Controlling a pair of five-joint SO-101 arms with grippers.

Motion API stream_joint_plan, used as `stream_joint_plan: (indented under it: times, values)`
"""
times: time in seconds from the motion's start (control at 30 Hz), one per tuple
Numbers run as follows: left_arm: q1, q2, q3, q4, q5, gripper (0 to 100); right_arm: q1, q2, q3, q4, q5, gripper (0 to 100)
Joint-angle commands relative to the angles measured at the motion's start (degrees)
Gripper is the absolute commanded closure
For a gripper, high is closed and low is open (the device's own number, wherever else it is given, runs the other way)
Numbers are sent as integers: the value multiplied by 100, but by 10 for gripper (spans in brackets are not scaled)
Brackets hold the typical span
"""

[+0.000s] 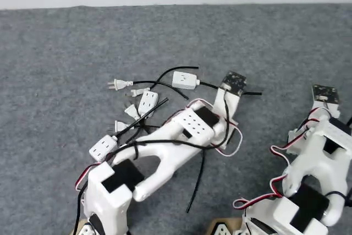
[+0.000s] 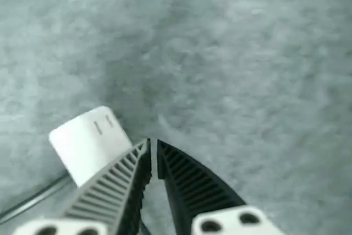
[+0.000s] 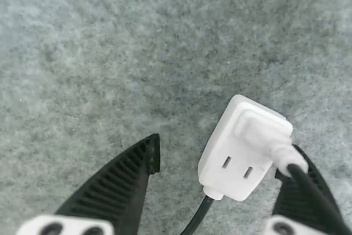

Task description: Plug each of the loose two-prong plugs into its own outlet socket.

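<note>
Several white outlet blocks and two-prong plugs on black cords lie tangled on the grey carpet. One loose plug (image 1: 116, 85) lies at the far left, with an outlet block (image 1: 147, 102) and another plug (image 1: 120, 126) nearer the arm. My left gripper (image 2: 153, 142) is shut on nothing, low over the carpet, and a white socket block (image 2: 88, 141) with two slots lies right beside its finger. My right gripper (image 3: 225, 147) is open around a white outlet block (image 3: 242, 149). That block has a plug on a black cord (image 3: 300, 180) seated in it and two free slots.
The left arm (image 1: 181, 136) lies across the cord tangle, covering part of it. Another outlet block (image 1: 103, 147) sits by its base and one (image 1: 185, 79) near its wrist. The right arm (image 1: 319, 152) stands folded at the right edge. Bare carpet (image 1: 165, 37) spreads beyond the cords.
</note>
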Motion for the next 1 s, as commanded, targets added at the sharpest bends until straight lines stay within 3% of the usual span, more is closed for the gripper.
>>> stream_joint_plan:
  times: [0.0, 0.13, 0.4, 0.7, 0.97]
  values:
    - [-123, -220, -295, 387, 237, 988, 31, -31, -44, 40, 18, 667]
    - [-158, -334, -259, 677, 413, 988, -40, -31, -44, 66, 18, 667]
    - [-747, -422, 444, 176, 396, 988, -40, -31, 62, 40, 53, 667]
    - [-176, -1477, 576, 563, 378, 987, -66, -31, 88, 22, 18, 667]
    - [-396, -3657, 2202, 466, -651, 987, -233, -303, -510, 646, 9, 667]
